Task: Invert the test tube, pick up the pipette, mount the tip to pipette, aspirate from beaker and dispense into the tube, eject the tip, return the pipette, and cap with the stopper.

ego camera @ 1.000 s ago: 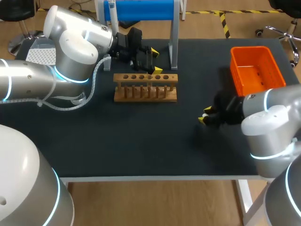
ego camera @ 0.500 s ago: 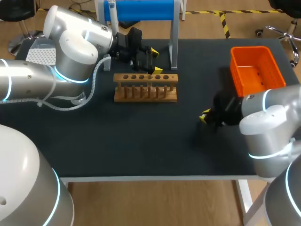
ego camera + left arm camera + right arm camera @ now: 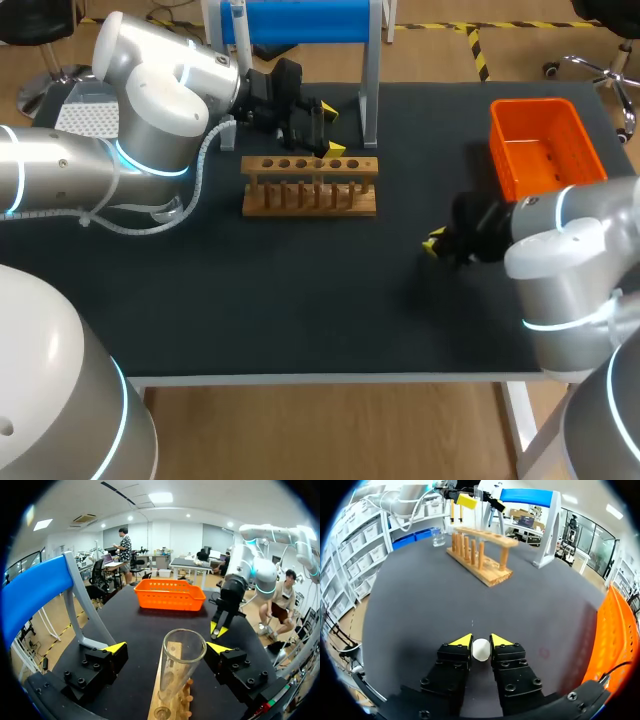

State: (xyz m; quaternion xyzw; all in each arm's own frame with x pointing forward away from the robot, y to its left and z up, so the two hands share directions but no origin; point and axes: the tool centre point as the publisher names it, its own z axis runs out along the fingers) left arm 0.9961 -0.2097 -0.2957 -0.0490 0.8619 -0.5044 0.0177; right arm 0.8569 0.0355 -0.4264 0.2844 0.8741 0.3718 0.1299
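1. My right gripper is clamping the white stopper.
2. My left gripper is staying apart around the test tube, not touching.
3. The test tube is standing in the rack, at 10 o'clock from my right gripper.
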